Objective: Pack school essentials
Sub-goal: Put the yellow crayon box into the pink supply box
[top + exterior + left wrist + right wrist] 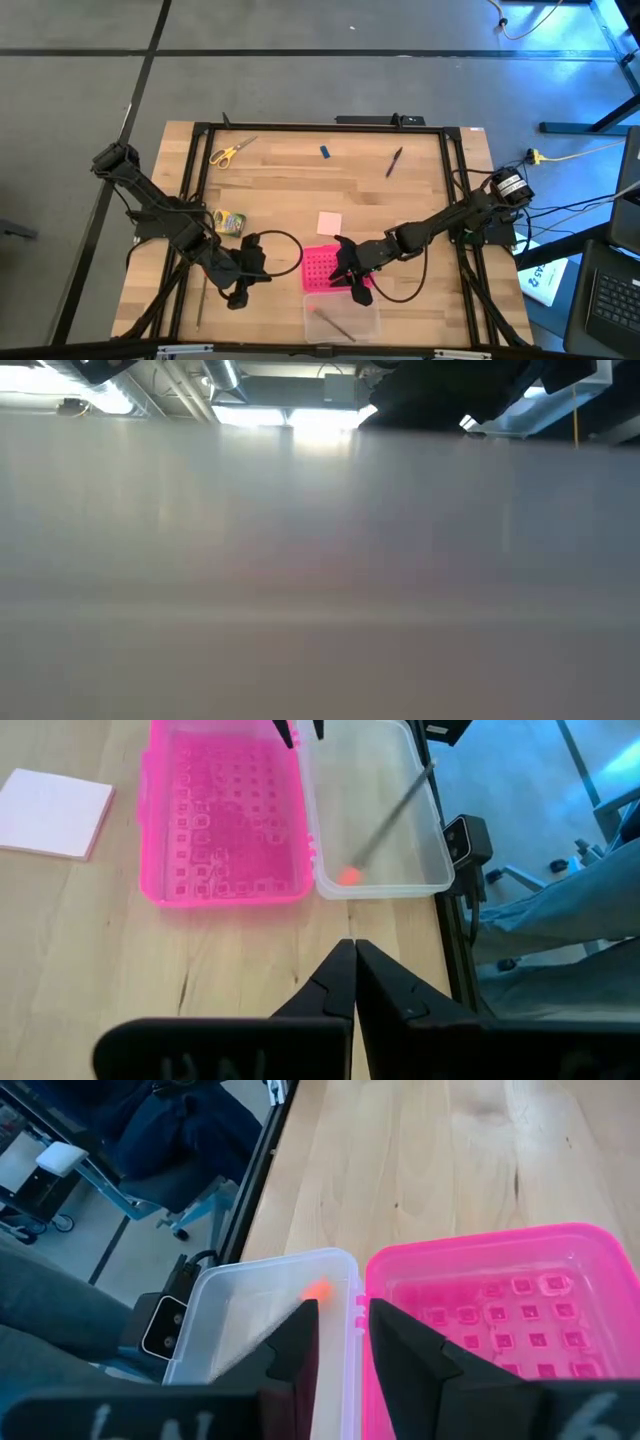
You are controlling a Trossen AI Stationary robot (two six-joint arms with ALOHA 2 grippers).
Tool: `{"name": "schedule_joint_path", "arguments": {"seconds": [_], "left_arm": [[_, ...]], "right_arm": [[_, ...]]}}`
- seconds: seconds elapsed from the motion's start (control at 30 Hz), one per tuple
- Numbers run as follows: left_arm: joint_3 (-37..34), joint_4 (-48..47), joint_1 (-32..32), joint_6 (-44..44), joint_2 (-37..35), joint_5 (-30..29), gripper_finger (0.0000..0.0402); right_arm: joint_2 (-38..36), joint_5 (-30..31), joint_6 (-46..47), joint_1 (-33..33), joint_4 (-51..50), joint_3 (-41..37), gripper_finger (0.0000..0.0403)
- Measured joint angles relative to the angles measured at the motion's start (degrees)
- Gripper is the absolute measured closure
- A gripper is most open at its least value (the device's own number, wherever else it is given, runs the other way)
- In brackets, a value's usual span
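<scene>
Over the hinge line of the opened pink box [326, 268], the right gripper [337, 1342] is held low, its fingers parted by a narrow gap that straddles the seam between the pink half and the clear half [245, 1330]; nothing is seen between them. Inside the clear half a pencil [385, 820] with an orange end is lying. The left gripper [352, 982] is parked just beside the box, well above the table, its fingers pressed fully together and empty.

Still unpacked are the pale pink square pad [329, 222], near the box, the crayon box [230, 221] by the left arm, and, well apart at the far side, the yellow-handled scissors [229, 153], the tiny blue piece [325, 152] and a dark pen [394, 162].

All are judged light. The pad is thin and flat, so an edge would be best pinched; the pen is slim and likely to roll, and is best taken mid-shaft.

The wooden table [280, 180] is framed in black rail; grey floor and cables lie beyond.
</scene>
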Motion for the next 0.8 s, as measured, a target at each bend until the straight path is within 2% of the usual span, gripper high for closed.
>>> {"name": "schedule_joint_path", "arguments": {"seconds": [0.2,0.4,0.53,0.63,0.8], "left_arm": [[0.0,0.0,0.0,0.0,0.0,0.0,0.0401],[0.0,0.0,0.0,0.0,0.0,0.0,0.0401],[0.0,0.0,0.0,0.7,0.0,0.1,0.0401],[0.0,-0.1,0.0,2.1,0.0,0.1,0.0401],[0.0,-0.1,0.0,3.5,0.0,0.1,0.0401]], "right_arm": [[0.0,-0.9,-1.3,0.0,0.1,0.0,0.0307],[-1.3,-8.3,1.6,0.2,0.4,0.0,0.0306],[-1.7,-11.5,3.2,2.7,-0.7,0.4,0.0306],[-1.8,-11.8,3.3,5.6,-3.9,3.1,0.0306],[-1.8,-8.4,3.2,9.6,-13.2,7.1,0.0306]]}}
